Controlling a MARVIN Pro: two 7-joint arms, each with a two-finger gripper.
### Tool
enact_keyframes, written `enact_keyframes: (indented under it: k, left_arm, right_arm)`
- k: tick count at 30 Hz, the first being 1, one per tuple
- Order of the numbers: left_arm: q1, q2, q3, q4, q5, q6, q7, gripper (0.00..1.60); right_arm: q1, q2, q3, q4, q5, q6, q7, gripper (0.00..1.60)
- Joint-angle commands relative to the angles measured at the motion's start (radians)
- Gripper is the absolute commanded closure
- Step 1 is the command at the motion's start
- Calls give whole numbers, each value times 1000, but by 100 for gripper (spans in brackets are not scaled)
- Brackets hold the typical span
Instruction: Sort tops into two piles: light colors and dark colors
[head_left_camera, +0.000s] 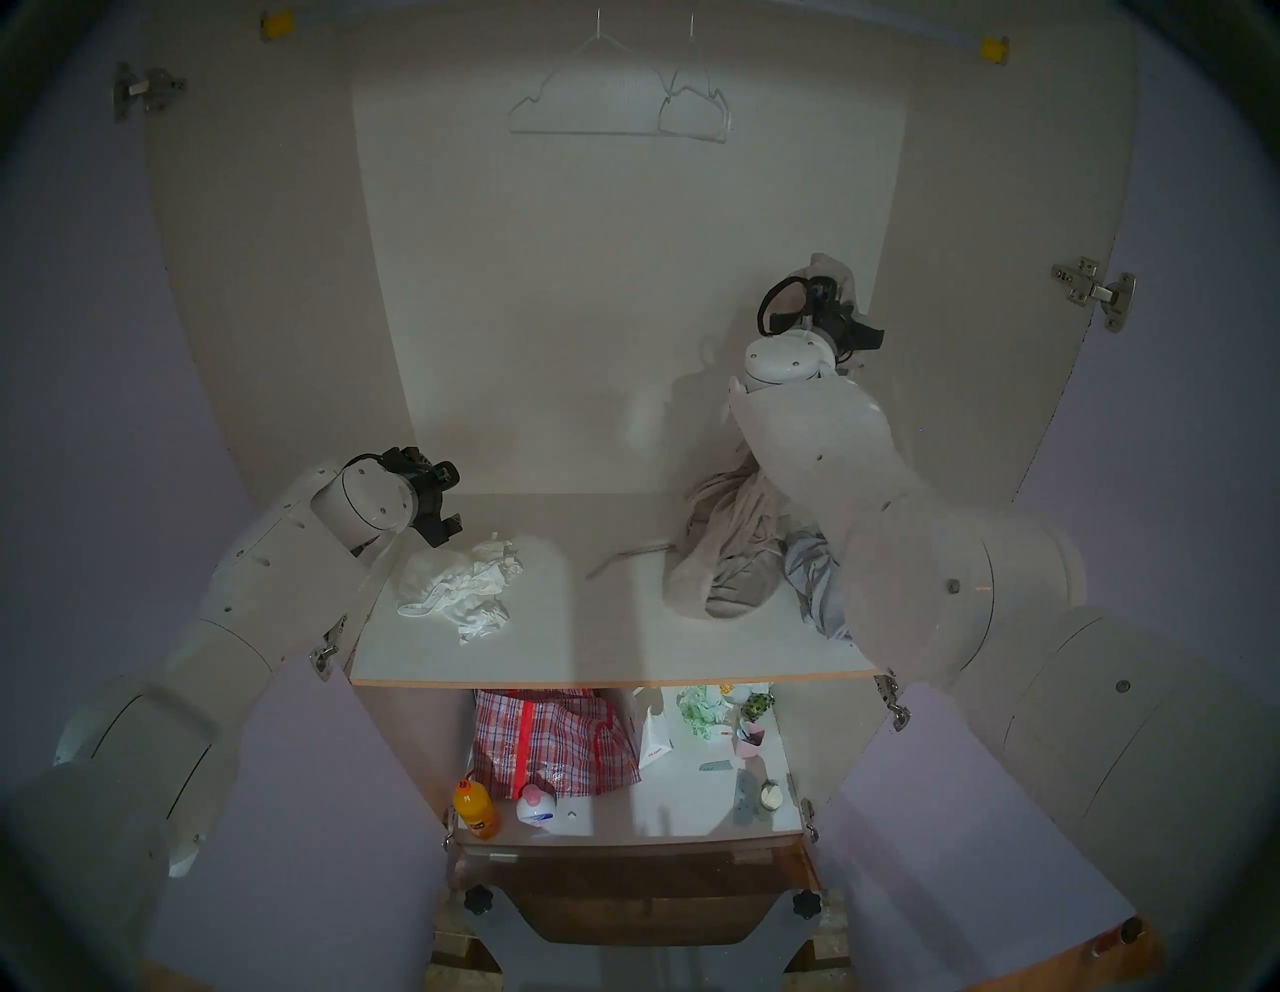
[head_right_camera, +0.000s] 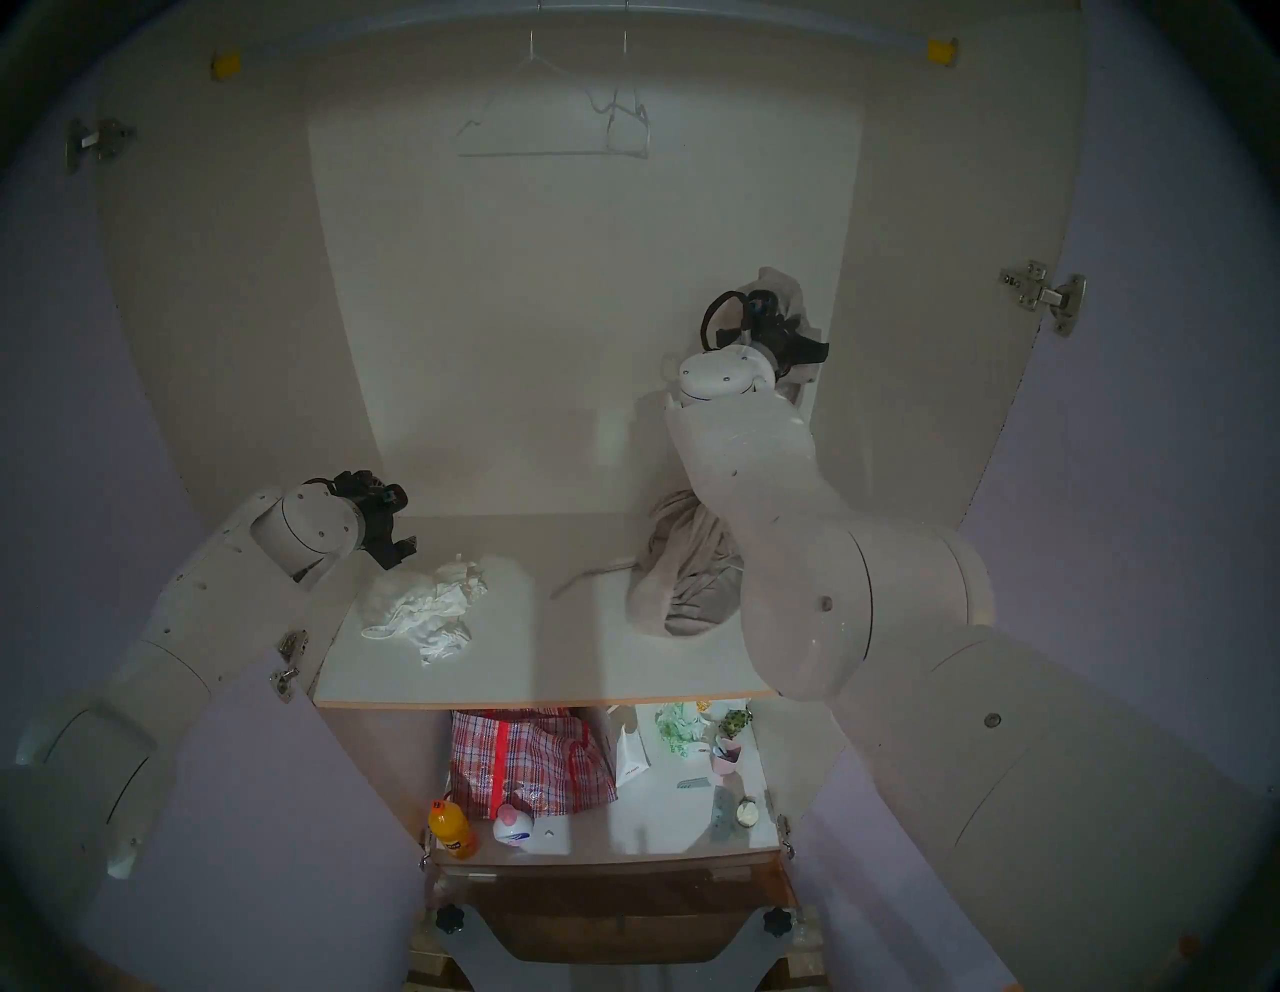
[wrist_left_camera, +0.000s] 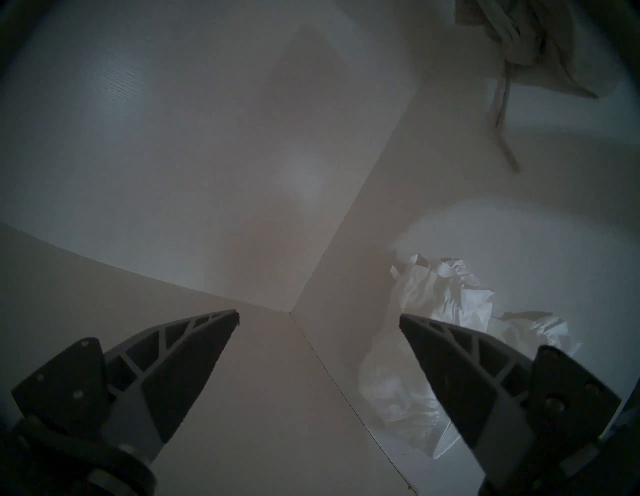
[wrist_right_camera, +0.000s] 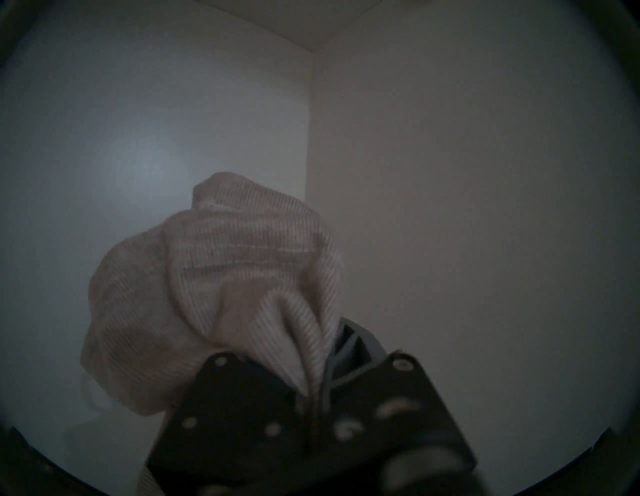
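Right hand (wrist_right_camera: 313, 398) grips beige knit (wrist_right_camera: 214, 277) above the white shelf (head_left_camera: 609, 644).

grey-blue top (head_left_camera: 817, 575) half behind right arm (head_left_camera: 866, 499)

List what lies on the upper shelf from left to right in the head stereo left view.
left gripper → white top → loose cord → beige knit top, held up by the right gripper → grey-blue top

1. The right gripper (head_right_camera: 779, 312) is holding the beige knit (head_right_camera: 682, 561) up against the wardrobe wall, its lower part trailing onto the shelf (head_right_camera: 554, 665).
2. The left gripper (head_right_camera: 402, 547) is hovering with jaws apart beside the white top (head_right_camera: 426, 606).
3. A plaid bag (head_right_camera: 526, 758) is lying on the lower shelf.
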Motion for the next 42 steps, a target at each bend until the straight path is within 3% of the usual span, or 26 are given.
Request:
enact_keyframes:
  k: [1, 8, 13, 15, 17, 18, 21, 25, 26, 28, 33, 35, 36, 38, 42]
  left_arm:
    - [-34, 1, -12, -23, -3, -2, -3, 0]
    - [-34, 2, -12, -25, -4, 0, -7, 0]
    - [-34, 2, -12, -25, -4, 0, -7, 0]
    - [-34, 2, -12, -26, -4, 0, -7, 0]
    - [-34, 2, -12, -25, -4, 0, -6, 0]
    - [-34, 1, -12, -23, -4, -2, -4, 0]
    - [-34, 1, -12, -22, -3, -3, -3, 0]
    - [-33, 0, -12, -21, -3, -3, -2, 0]
    - [-33, 0, -12, -21, -3, -3, -2, 0]
    - [-33, 0, -12, -20, -3, -3, -1, 0]
    - [-33, 0, -12, -21, -3, -3, -2, 0]
    - [-33, 0, -12, -21, -3, -3, -2, 0]
    - [-33, 0, -12, -21, -3, -3, -2, 0]
    - [-34, 1, -12, -22, -3, -3, -3, 0]
    - [-34, 1, -12, -22, -3, -3, -3, 0]
  right_arm:
    - [10, 35, -18, -75, -34, 43, -34, 160]
    - [-108, 44, -20, -104, -37, 184, -29, 160]
    - [-195, 35, -27, -96, -35, 199, -44, 160]
    - [-185, 29, -1, -19, -10, 220, -52, 160]
    - [-162, 25, 48, 41, 46, 272, 1, 160]
    - [-149, 22, 106, 68, 102, 327, 55, 160]
    - [-115, 51, 145, 176, 170, 391, 136, 160]
    - [-70, 78, 167, 226, 260, 453, 233, 160]
    - [-57, 80, 172, 233, 276, 470, 235, 122]
    - [-30, 79, 178, 234, 298, 486, 256, 0]
    - [24, 57, 187, 236, 310, 493, 233, 0]
    - [47, 32, 195, 234, 315, 479, 139, 0]
    - [60, 26, 206, 242, 318, 491, 137, 0]
    - [82, 7, 247, 272, 346, 542, 33, 0]
    - [71, -11, 261, 274, 350, 525, -20, 0]
